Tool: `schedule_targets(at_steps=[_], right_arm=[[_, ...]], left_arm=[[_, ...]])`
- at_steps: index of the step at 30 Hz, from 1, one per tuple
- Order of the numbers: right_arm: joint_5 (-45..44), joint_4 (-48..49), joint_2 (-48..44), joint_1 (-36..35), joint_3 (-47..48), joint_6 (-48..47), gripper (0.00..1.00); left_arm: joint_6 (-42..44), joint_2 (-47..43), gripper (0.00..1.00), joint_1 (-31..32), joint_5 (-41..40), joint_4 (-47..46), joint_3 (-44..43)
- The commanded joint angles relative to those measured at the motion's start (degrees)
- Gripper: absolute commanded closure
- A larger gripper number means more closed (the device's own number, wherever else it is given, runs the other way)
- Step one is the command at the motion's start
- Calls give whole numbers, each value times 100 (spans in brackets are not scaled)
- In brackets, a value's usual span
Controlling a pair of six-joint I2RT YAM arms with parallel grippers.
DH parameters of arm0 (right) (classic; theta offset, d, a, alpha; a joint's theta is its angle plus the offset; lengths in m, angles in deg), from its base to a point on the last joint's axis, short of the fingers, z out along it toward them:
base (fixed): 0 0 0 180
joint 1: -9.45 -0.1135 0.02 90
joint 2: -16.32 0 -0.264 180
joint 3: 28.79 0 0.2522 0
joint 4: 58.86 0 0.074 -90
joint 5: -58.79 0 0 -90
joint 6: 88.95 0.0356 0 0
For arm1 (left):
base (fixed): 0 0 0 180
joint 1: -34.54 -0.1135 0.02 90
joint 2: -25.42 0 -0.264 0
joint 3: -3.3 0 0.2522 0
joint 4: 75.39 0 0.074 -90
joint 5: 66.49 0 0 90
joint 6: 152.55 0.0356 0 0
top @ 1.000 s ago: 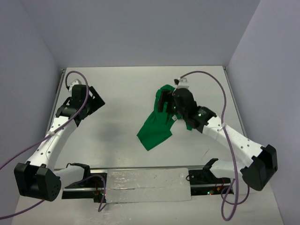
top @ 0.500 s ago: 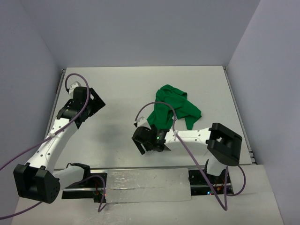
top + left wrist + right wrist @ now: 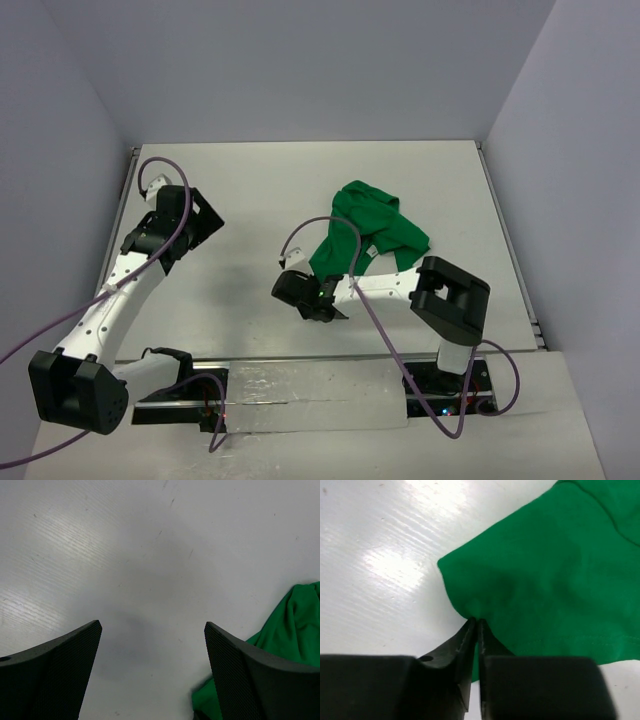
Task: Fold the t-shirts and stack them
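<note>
A bright-green t-shirt (image 3: 375,225) lies crumpled on the white table (image 3: 260,180), right of centre. My right gripper (image 3: 312,297) sits low at the shirt's near-left corner. In the right wrist view the right gripper (image 3: 476,621) has its fingers pressed together on the hem of the t-shirt (image 3: 545,580), with green cloth pinched between the tips. My left gripper (image 3: 205,215) hovers over bare table at the left, well apart from the shirt. Seen from the left wrist, the left gripper (image 3: 152,627) is open and holds nothing, and the t-shirt (image 3: 295,625) shows at the right edge.
Grey walls enclose the table on the left, back and right. A mounting rail with a pale plate (image 3: 315,395) runs along the near edge between the arm bases. Purple cables (image 3: 340,235) loop from both arms, one arching over the shirt's near side.
The right arm swung from the far side of the shirt down to its near-left corner and shut its jaws on the hem. The shirt stayed in a crumpled heap. The left arm stayed put.
</note>
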Motion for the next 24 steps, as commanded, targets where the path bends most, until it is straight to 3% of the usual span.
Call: schedule_targets(at_steps=[1, 5, 9, 13, 19, 24], right_arm=[[-226, -160, -315, 246, 161, -145, 91], [57, -454, -780, 861, 1360, -894, 91], [252, -918, -1058, 1414, 3228, -1447, 91], [290, -1009, -1615, 1816, 4246, -1650, 91], [363, -1117, -1943, 2430, 4897, -1764, 91], [554, -1114, -2095, 2784, 4675, -1601, 91]], left_arm=[[17, -145, 7, 4, -88, -8, -239], [92, -282, 7, 4, 161, -221, -123], [196, -388, 7, -4, 342, -325, -51], [578, -435, 7, -4, 664, -336, -85], [897, -789, 9, 28, 2389, -1582, 548], [740, -681, 12, 495, 2789, -2231, 853]])
